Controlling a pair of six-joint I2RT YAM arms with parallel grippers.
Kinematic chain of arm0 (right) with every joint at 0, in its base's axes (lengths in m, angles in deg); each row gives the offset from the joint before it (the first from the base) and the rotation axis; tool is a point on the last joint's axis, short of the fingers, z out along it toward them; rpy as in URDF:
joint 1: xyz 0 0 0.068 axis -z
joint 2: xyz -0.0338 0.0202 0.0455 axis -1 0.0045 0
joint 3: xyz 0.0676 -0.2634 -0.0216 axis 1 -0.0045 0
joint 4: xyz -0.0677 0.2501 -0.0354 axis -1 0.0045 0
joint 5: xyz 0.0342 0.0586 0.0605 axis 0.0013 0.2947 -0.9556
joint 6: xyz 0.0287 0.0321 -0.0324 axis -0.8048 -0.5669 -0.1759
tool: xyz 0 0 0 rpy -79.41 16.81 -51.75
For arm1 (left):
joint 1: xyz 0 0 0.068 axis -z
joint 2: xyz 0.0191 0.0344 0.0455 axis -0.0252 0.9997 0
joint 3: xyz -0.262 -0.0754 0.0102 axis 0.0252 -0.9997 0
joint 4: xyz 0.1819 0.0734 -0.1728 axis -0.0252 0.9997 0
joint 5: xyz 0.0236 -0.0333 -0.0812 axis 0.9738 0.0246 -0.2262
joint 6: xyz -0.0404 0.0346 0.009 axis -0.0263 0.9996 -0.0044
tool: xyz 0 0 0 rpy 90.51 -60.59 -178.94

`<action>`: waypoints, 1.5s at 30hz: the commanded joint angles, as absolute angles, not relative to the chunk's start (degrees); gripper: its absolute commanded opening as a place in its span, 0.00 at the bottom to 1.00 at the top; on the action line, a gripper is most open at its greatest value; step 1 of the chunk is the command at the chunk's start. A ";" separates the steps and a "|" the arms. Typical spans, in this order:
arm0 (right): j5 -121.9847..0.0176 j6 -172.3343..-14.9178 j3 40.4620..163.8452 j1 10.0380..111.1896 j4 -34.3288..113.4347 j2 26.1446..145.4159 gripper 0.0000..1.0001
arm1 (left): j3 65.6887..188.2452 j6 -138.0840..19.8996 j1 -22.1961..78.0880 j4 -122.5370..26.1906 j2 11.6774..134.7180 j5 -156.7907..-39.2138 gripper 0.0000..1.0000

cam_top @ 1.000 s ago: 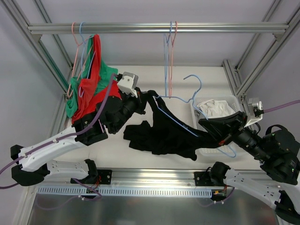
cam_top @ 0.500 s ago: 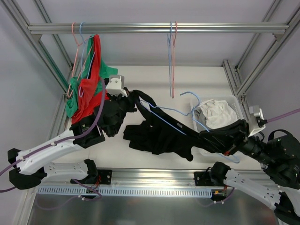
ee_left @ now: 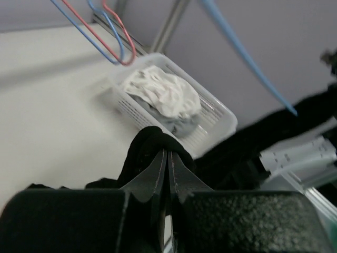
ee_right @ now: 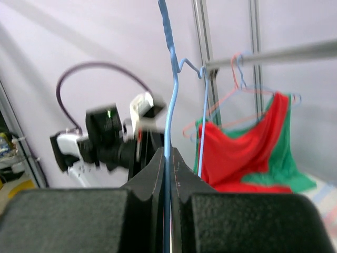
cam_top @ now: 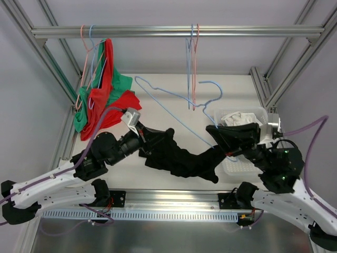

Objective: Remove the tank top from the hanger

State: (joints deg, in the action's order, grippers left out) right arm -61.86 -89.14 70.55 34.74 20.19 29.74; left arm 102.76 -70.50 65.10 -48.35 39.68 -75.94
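The black tank top (cam_top: 181, 158) is held up over the white table between the arms. My left gripper (cam_top: 160, 134) is shut on one edge of it; the left wrist view shows black cloth (ee_left: 152, 139) pinched between the closed fingers. My right gripper (cam_top: 213, 134) is shut on the light blue wire hanger (cam_top: 168, 108), which slants up and to the left, bare along its visible length. In the right wrist view the wire (ee_right: 169, 79) runs straight up from the closed fingers. Black cloth reaches up to the right gripper; I cannot tell whether it still hangs on the hanger's lower end.
Red and green tank tops (cam_top: 102, 95) hang on hangers at the left of the top rail (cam_top: 168, 31). Two empty hangers (cam_top: 190, 68) hang mid-rail. A white basket (cam_top: 242, 118) with white cloth (ee_left: 163, 97) stands at right, by the frame post.
The right gripper has swung the blue hanger up and to the left, its left end out of the black cloth. The left gripper has dropped lower toward the table with the tank top's edge.
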 commanded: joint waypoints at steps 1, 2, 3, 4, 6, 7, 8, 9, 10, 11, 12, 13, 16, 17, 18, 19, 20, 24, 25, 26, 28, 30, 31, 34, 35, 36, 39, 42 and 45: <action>-63.45 -87.25 72.13 34.28 -11.77 38.52 0.00 | 97.17 -73.43 65.17 -58.79 41.30 -91.74 0.00; -62.75 -87.25 72.22 34.19 -16.19 40.63 0.00 | 96.12 -73.44 65.17 -60.38 41.47 -94.02 0.00; -61.88 -85.34 72.22 34.02 -20.07 44.56 0.00 | 94.11 -73.61 65.43 -62.05 42.17 -97.70 0.00; -60.65 -83.66 72.40 33.23 -27.50 46.43 0.00 | 93.48 -73.62 65.52 -63.81 42.79 -99.30 0.00; -58.27 -80.24 73.44 32.09 -34.22 51.86 0.00 | 93.21 -72.83 66.22 -63.82 45.58 -103.95 0.00; -57.74 -77.96 73.89 30.26 -39.74 53.55 0.00 | 93.12 -72.65 66.48 -63.56 46.56 -105.02 0.00; -57.13 -72.37 74.50 29.28 -42.05 55.31 0.00 | 92.94 -72.39 66.83 -62.78 47.53 -105.73 0.00; -56.95 -68.92 75.64 28.23 -44.17 58.72 0.00 | 92.51 -72.21 67.19 -62.16 49.19 -105.74 0.00; -55.99 -66.10 76.26 25.78 -47.41 60.14 0.00 | 92.07 -72.30 67.88 -61.37 49.99 -102.87 0.00; -54.33 -60.50 76.96 24.54 -47.96 61.29 0.00 | 91.54 -72.47 68.24 -59.80 50.78 -100.84 0.00; -53.96 -57.57 78.53 23.48 -47.79 62.35 0.00 | 90.06 -73.08 68.42 -59.17 52.36 -99.08 0.00; -53.70 -54.85 79.16 21.21 -47.70 64.01 0.00 | 89.17 -73.70 68.85 -58.64 53.15 -94.45 0.00; -46.85 -42.46 80.48 15.85 -46.83 65.78 0.00 | 86.97 -77.12 69.47 -54.52 56.93 -85.39 0.00; -43.36 -38.60 80.83 14.08 -45.61 65.96 0.00 | 86.44 -78.09 69.73 -53.55 57.81 -83.78 0.00; -40.80 -30.73 81.36 12.41 -44.03 66.13 0.00 | 85.74 -79.84 70.09 -51.80 58.95 -82.46 0.00; -38.16 -27.69 81.89 9.53 -42.79 66.48 0.00 | 85.39 -80.29 70.52 -51.26 59.14 -81.23 0.00; -33.96 -25.05 82.15 8.63 -43.82 67.79 0.00 | 84.95 -80.73 71.66 -50.99 59.14 -79.48 0.00; -26.81 -15.64 83.56 5.37 -48.83 72.45 0.00 | 84.24 -81.26 73.51 -49.42 57.65 -76.91 0.00; -26.63 -13.53 83.47 5.02 -48.93 73.16 0.00 | 84.33 -81.44 73.69 -48.71 57.30 -76.21 0.00; -26.88 -13.95 83.47 5.10 -48.85 73.78 0.00 | 84.42 -81.61 73.87 -48.01 56.95 -75.68 0.00; -25.06 -14.56 84.17 5.02 -48.85 75.53 0.00 | 84.85 -82.49 74.31 -45.39 55.89 -73.32 0.00; -24.52 -14.57 85.49 5.19 -48.93 76.94 0.00 | 84.86 -84.15 74.57 -43.00 54.31 -70.77 0.00; -24.34 -14.22 86.19 5.54 -48.85 77.47 0.00 | 84.77 -84.68 74.57 -41.69 53.70 -69.89 0.00; -25.56 -14.99 89.70 9.40 -48.85 79.14 0.00 | 83.10 -86.88 74.92 -40.71 51.58 -67.07 0.00; -26.09 -19.18 90.41 10.89 -48.85 79.23 0.00 | 82.05 -88.11 74.92 -40.53 51.32 -66.54 0.00; -26.53 -21.92 92.07 13.60 -48.76 79.06 0.00 | 81.61 -88.47 74.92 -40.36 51.40 -66.36 0.00; -30.22 -25.46 94.45 15.47 -47.71 77.83 0.00 | 79.94 -91.19 75.10 -40.01 53.33 -66.19 0.00; -34.00 -27.30 95.42 15.56 -46.13 76.16 0.00 | 78.79 -95.66 75.27 -38.52 56.41 -64.52 0.00; -35.59 -32.55 96.39 16.70 -43.41 73.79 0.00 | 78.62 -100.15 75.27 -36.59 60.88 -62.85 0.00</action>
State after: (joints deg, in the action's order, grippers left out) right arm -31.63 -26.06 92.76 15.96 -32.07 78.15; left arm 79.83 -93.42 74.90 -40.59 57.41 -66.43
